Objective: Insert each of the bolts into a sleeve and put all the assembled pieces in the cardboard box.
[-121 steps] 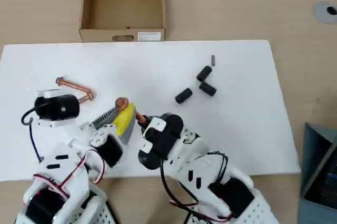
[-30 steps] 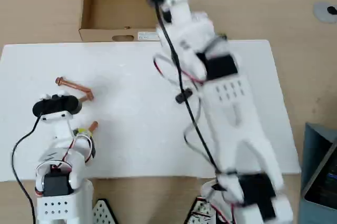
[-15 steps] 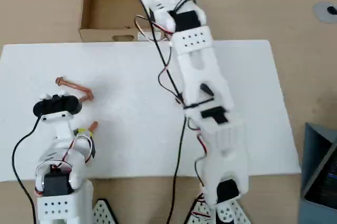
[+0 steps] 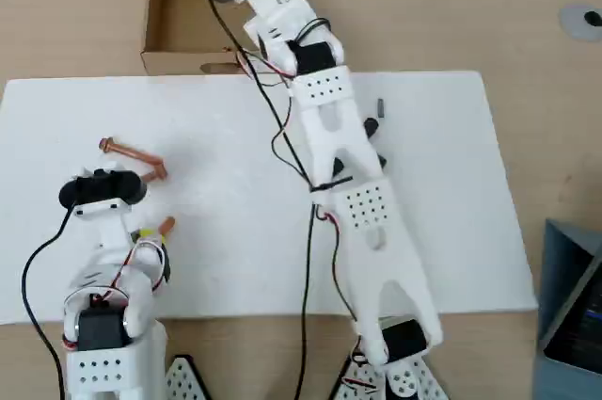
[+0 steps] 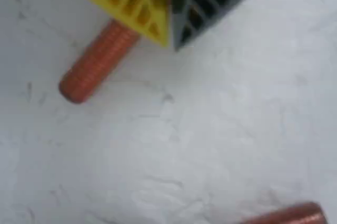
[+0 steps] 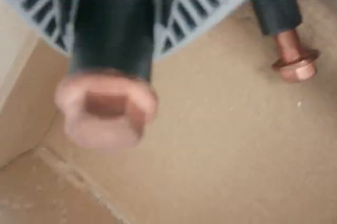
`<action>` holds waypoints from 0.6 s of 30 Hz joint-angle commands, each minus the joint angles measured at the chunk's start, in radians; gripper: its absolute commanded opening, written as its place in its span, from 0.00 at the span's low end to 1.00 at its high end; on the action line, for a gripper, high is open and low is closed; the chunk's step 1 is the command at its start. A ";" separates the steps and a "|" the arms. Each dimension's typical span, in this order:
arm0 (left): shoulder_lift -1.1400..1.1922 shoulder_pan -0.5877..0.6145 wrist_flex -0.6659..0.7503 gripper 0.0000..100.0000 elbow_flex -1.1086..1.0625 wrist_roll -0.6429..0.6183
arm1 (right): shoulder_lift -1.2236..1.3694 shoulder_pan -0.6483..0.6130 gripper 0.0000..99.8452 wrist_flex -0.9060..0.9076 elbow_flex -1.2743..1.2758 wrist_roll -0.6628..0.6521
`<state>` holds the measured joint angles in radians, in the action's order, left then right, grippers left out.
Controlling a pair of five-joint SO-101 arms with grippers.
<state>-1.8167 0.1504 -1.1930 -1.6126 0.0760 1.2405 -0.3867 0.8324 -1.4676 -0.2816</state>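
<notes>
- White mat [image 4: 451, 212] is the work area, with the cardboard box [image 4: 183, 19] at its far edge.
- Right gripper [image 6: 113, 45] is stretched out over the box and clamped on an assembled piece [image 6: 105, 103], a sleeve with the bolt head poking out. It hangs just above the box floor.
- One finished piece [image 6: 287, 37] already lies inside.
- Step in hand is the drop-off. Next move, I'd say: open the jaws, let it fall, then fetch a loose sleeve [image 4: 371, 125].
- Left gripper [image 5: 171, 31] is closed on a bolt [image 5: 97, 63], low over the mat and ready for mating.
- Two spare bolts [image 4: 127, 149] lie near it.
</notes>
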 commanded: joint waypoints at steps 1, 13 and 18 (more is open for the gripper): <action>-0.007 0.006 0.005 0.00 0.005 0.008 | -0.021 -0.012 0.14 -0.021 -0.085 -0.009; -0.007 0.008 0.023 0.00 0.003 0.008 | -0.024 -0.012 0.10 0.025 -0.101 -0.005; -0.007 0.009 0.025 0.00 0.002 0.005 | -0.048 -0.013 0.01 0.112 -0.171 -0.003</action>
<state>-1.8167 0.1504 -1.1853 -1.6157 0.0760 1.2390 -0.3897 0.8984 -1.5551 -0.2862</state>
